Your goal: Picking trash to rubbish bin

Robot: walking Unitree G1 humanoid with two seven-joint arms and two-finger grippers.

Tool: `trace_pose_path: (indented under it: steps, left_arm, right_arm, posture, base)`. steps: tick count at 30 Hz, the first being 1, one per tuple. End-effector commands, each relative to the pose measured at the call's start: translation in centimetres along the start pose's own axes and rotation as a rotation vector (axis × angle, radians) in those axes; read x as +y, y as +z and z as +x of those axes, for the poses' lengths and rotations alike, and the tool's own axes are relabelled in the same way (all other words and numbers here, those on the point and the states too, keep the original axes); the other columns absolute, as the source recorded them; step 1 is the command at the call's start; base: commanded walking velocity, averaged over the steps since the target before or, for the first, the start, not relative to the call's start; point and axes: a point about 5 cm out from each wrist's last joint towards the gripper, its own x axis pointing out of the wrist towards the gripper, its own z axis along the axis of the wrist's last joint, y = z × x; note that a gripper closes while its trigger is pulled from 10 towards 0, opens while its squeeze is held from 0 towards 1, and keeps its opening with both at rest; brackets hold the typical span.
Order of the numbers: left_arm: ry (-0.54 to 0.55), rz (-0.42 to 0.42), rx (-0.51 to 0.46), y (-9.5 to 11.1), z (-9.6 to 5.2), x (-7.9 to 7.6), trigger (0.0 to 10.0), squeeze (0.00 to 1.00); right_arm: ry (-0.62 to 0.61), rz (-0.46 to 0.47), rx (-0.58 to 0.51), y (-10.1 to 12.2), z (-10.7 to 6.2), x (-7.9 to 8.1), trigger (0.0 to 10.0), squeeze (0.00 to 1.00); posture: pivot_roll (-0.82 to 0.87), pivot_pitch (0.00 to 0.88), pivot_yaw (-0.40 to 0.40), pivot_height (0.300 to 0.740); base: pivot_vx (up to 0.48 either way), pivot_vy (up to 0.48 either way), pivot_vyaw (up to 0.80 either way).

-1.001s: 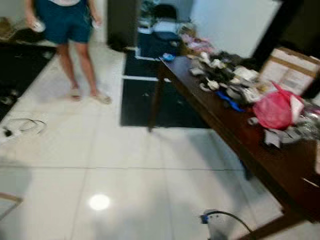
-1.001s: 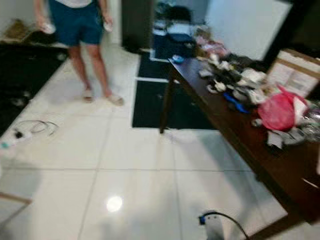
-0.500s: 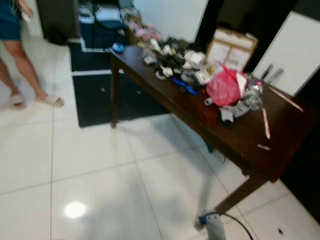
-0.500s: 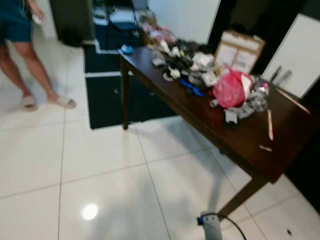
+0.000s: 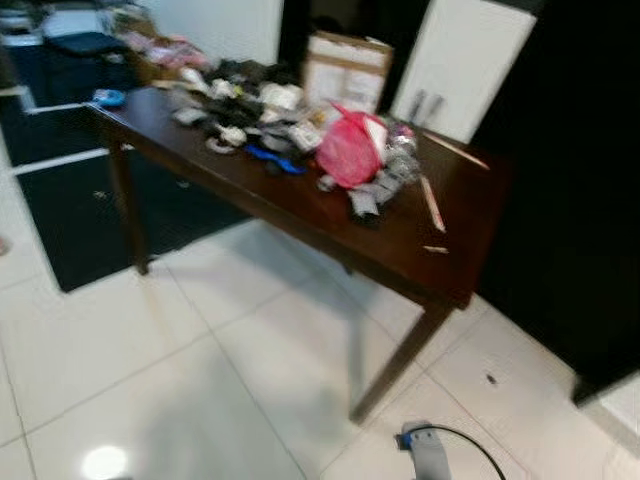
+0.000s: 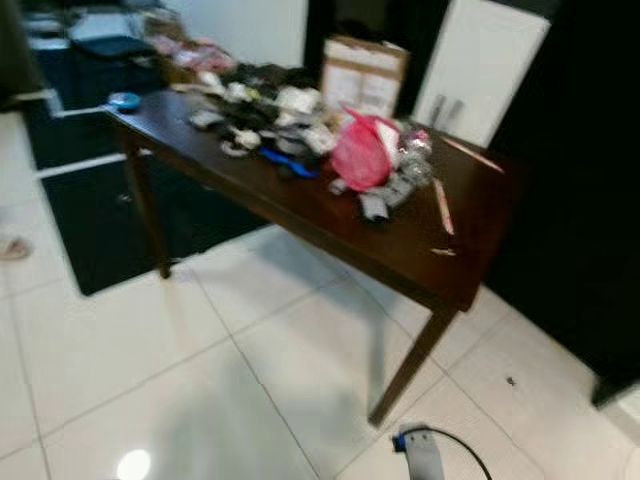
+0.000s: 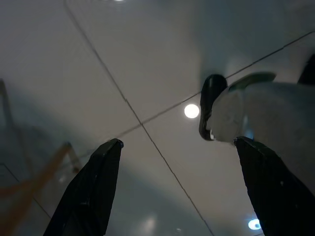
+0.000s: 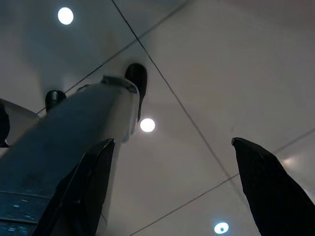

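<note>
**Camera swung right, table now centred, no bin located**

Since a second ago the whole picture has shifted: the person who stood at 11 o'clock is out of frame and the dark wooden table (image 6: pixel 470 245) sits mid-view with its near corner leg at 5 o'clock. That is camera motion, not the objects moving. Head views are blurred, so the robot is probably mid-turn or walking.

Task items: the trash is a clutter heap on the tabletop, from 11 to 1 o'clock. Clearest piece is the pink plastic bag (image 6: pixel 362 152), touching grey scraps (image 6: pixel 385 195) on its near side. A blue item (image 6: pixel 290 162) lies just beside it, and thin sticks sit apart toward the table's right, near end. A cardboard box (image 6: pixel 364 72) stands behind the heap.

Left gripper (image 7: pixel 174 184) and right gripper (image 8: pixel 172 184) both hang low over the white tile floor (image 5: pixel 150 340), fingers spread wide, holding nothing.

Risks, as a judgement:
- Blur makes the pile unreadable; picking a grasp target now could mean grabbing something that is not trash.
- The heap is tangled, so pulling the bag may drag neighbours off the edge.
- A cable with a blue plug (image 6: pixel 405 440) is on the robot's own arm at 6 o'clock, a snag hazard.
- The table leg is close to the approach line.
- Grasping before a rubbish bin is found leaves nowhere to drop.
</note>
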Motion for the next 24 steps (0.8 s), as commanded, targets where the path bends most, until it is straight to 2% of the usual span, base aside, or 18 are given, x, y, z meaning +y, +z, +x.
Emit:
trace_pose_path:
  steps: [1,7,20,24]
  left_arm:
    - [-0.016,0.009,0.016,-0.69,-0.08,-0.69,10.0,0.0]
    - [-0.019,0.013,0.021,-1.02,-0.13,-0.91,10.0,0.0]
    - [-0.013,-0.007,0.01,-0.82,-0.11,-0.77,10.0,0.0]
    - [-0.014,-0.017,0.011,-0.86,-0.12,-0.72,10.0,0.0]
  right_arm:
    - [-0.014,-0.007,0.014,-0.35,-0.17,-0.67,10.0,0.0]
    - [-0.018,-0.01,0.011,-0.27,-0.22,-0.93,10.0,0.0]
    - [-0.002,-0.039,0.002,0.0,-0.11,-0.45,10.0,0.0]
    - [0.002,-0.039,0.0,0.09,-0.06,-0.26,10.0,0.0]
  posture:
    - [0.16,0.067,-0.093,0.74]
    - [0.17,0.071,-0.098,0.74]
    - [0.18,0.071,-0.099,0.74]
    - [0.18,0.072,-0.096,0.74]
  base:
    - [0.0,0.0,-0.8]
    - [0.0,0.0,-0.8]
    - [0.0,0.0,0.0]
    - [0.36,0.0,0.0]
